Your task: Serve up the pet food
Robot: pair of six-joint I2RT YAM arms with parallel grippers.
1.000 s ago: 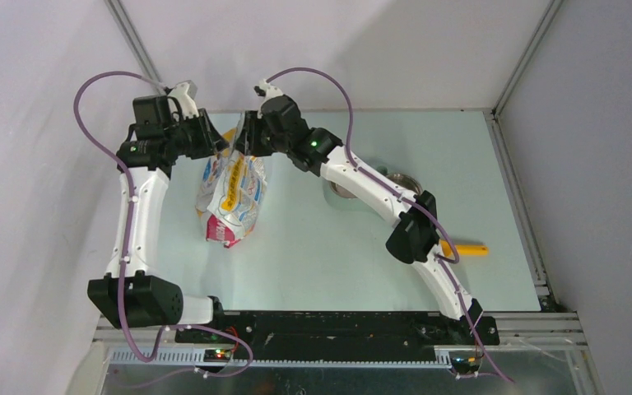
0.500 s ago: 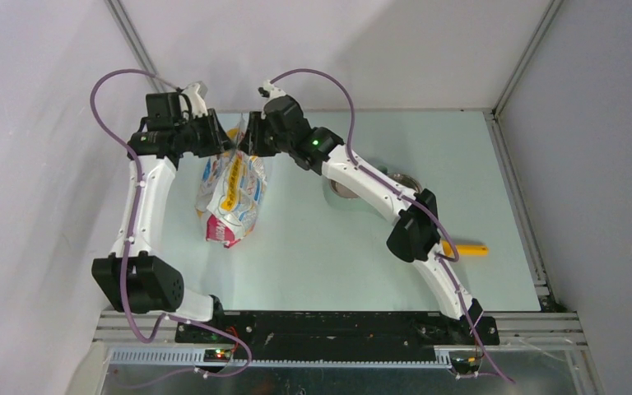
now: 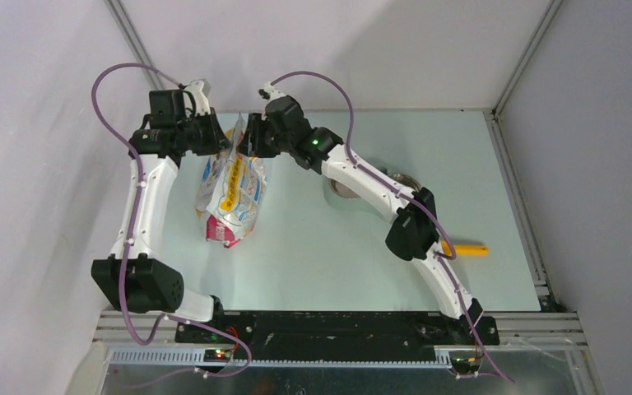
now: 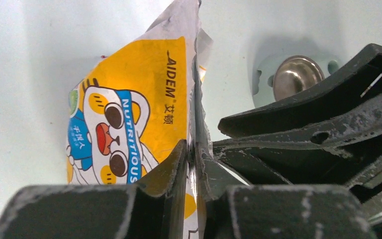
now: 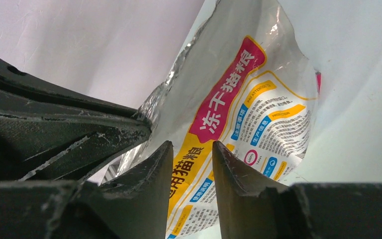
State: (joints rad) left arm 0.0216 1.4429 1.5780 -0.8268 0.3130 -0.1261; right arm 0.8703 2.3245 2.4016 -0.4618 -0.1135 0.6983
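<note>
bag [image 4: 129,114]: showing glossy printed foil, crinkling at edges
bowl [image 4: 297,77]: gleaming like polished metal
left gripper fingers [image 4: 164,186]: looking matt black plastic, scuffed whitish
table [image 3: 337,247]: appearing smooth, matt

From where I stand the pet food itself is out of sight, hidden from every side; only the printed foil bag [image 3: 232,193] shows, held up left of the table's centre, top end raised.

Soft, even light fills all views. The foil bag [image 5: 248,99] shows silver glare along its upper edge. Below the bag, near the lens, the right gripper [image 5: 191,147] has slightly blurred fingers [image 5: 144,199]. Shadows beside the bag are faint.
</note>
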